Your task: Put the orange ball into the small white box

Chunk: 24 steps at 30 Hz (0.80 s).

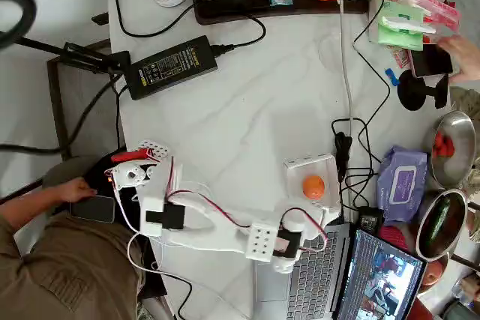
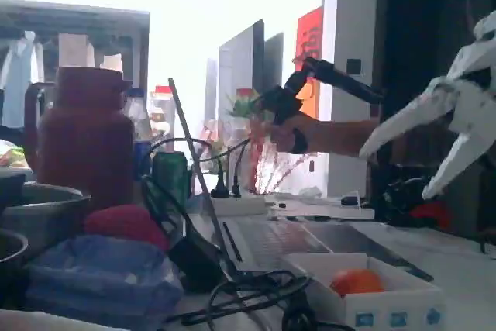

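Cables lie beside the small white box, where your orange ball already rests. Your gripper hangs wide open, empty; dropping low might nudge the box.

The overhead view is evenly and softly lit; the pale tabletop reads bright, almost washed out, with faint shadows beside the cables. The fixed view faces strong backlight: the upper left is blown out to white, nearer things turn dark and hazy, and the whole frame is soft. The white gripper is blurred at its edges.
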Available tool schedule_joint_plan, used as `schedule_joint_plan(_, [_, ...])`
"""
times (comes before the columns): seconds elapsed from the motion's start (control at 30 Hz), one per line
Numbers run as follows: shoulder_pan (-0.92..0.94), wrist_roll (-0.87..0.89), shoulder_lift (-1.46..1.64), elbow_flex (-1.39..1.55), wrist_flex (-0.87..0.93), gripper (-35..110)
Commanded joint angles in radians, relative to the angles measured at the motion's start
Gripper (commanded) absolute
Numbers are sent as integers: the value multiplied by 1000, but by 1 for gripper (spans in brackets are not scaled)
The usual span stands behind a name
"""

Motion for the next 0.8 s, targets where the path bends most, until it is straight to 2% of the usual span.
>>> schedule_joint_plan(0.0, [17, -5, 115, -8, 37, 34])
schedule_joint_plan(0.37, [-149, -3, 350, -6, 193, 34])
schedule_joint_plan(0.77, [-160, 106, 459, -5, 232, 34])
